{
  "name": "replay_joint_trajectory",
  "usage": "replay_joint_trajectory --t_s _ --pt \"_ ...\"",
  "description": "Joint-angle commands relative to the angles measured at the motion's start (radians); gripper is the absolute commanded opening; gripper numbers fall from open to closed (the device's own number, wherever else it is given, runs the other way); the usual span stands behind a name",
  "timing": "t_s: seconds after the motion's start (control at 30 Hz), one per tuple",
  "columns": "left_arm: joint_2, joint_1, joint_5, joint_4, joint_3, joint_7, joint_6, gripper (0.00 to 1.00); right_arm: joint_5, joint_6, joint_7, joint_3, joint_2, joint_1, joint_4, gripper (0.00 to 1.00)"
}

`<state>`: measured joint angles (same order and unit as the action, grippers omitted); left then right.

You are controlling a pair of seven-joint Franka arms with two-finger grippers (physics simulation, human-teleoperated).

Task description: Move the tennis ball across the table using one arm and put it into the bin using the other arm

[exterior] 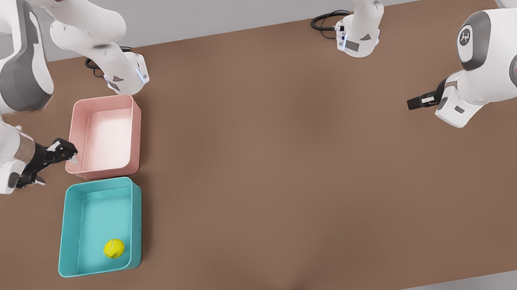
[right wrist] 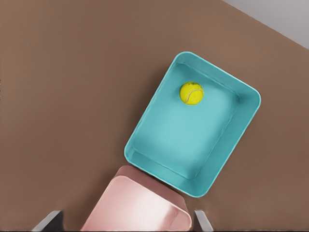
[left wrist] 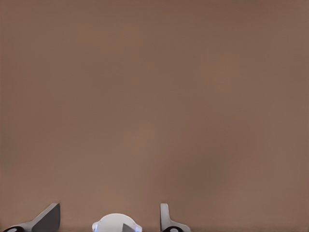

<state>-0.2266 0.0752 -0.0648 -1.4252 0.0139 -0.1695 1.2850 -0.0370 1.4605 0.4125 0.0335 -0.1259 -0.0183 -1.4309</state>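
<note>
The brown table spans the scene, bare across its middle. On the front view's left sit two trays: a pink tray and, nearer the camera, the teal bin. The tennis ball already lies inside the bin, near its near end, resting on the floor, a small bright yellow-green sphere with a faint pale seam.

The right gripper hangs beside the pink tray's outer wall, its fingers apart and empty; its wrist camera looks down on both trays. The left gripper waits over bare tabletop on the front view's right, fingers likewise spread and empty.

Judging by this, the placing step looks done; what remains is probably just retreating both arms clear.
</note>
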Motion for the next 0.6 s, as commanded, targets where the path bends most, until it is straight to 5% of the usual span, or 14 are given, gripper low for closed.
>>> replay_joint_trajectory --t_s 0.0,0.57 --pt "0.001 0.0 0.0 0.0 0.0 -0.002 -0.003 1.0 -0.003 -0.112 -0.495 0.005 0.031 0.02 -0.029 1.0" --pt "-0.005 -0.005 0.0 -0.001 -0.002 -0.001 -0.01 1.0 0.0 -0.097 -0.495 0.006 0.088 0.026 -0.095 1.0"
